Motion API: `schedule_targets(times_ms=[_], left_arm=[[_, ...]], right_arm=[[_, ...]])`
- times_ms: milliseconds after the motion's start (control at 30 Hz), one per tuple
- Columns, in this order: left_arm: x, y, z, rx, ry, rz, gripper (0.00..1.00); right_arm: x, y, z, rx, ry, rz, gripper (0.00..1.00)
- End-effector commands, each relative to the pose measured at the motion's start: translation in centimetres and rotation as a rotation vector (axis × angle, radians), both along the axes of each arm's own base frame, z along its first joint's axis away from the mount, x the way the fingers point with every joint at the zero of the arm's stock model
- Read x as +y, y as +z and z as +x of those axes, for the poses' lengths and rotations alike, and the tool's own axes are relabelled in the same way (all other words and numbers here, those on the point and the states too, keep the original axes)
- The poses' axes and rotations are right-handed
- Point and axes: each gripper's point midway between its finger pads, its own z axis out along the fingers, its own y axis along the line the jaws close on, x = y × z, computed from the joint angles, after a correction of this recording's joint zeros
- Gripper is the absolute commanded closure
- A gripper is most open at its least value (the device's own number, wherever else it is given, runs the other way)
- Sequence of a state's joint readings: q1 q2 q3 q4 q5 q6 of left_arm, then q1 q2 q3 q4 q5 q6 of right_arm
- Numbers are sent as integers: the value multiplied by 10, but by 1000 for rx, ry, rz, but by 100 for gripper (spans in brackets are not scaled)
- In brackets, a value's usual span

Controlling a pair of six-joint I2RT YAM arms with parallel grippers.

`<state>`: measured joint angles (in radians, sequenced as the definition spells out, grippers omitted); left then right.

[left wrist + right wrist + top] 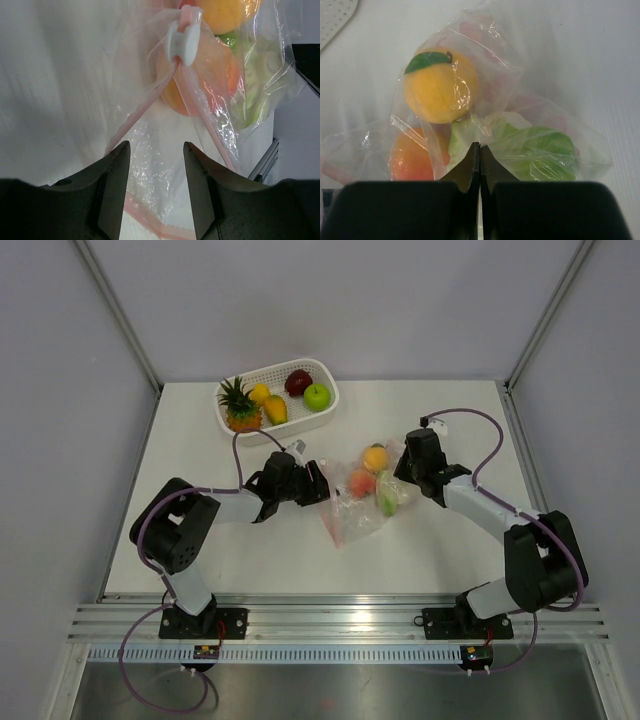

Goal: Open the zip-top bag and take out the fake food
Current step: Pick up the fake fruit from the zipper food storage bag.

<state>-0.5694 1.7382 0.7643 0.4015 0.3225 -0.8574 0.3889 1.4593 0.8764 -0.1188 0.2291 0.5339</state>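
Two grippers, one bag (352, 512) on the surface (250, 560) between them, toy fruit (375, 458) inside. My left gripper (156, 147): open, white slider (181, 42) dead ahead, zip strip (200, 105) running lengthwise away. My right gripper (480, 147): closed, above the bag's opposite side.

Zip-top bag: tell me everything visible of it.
The zip-top bag is clear, crinkly plastic with a pink zip strip, its halves parted, and a white slider. It lies on the table, holding an orange fruit, a peach-coloured piece and a green piece. The right gripper is shut above its film; the left gripper is open beside the strip.
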Motion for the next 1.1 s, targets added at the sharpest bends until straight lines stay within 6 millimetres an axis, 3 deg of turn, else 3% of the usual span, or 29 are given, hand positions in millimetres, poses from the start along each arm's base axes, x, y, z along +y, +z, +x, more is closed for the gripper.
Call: schedule_targets(times_ms=[0, 233, 433, 500, 633, 900, 1067], left_arm=[[-10, 32, 9, -103, -22, -75, 49], [-12, 42, 8, -140, -40, -99, 39], [-16, 31, 10, -109, -50, -101, 33], [-16, 29, 11, -105, -43, -101, 27], [-16, 31, 11, -115, -43, -102, 27], [-17, 27, 14, -108, -42, -87, 25], [-16, 25, 16, -105, -37, -77, 23]], right_arm=[[11, 23, 0, -60, 30, 77, 100], [23, 32, -9, -79, 81, 130, 100], [39, 42, -18, -89, 139, 119, 100], [38, 44, -18, -97, 140, 110, 86], [23, 53, -16, -130, 97, 55, 67], [22, 45, -5, -104, 93, -3, 43], [27, 18, 5, -25, 103, -42, 48]])
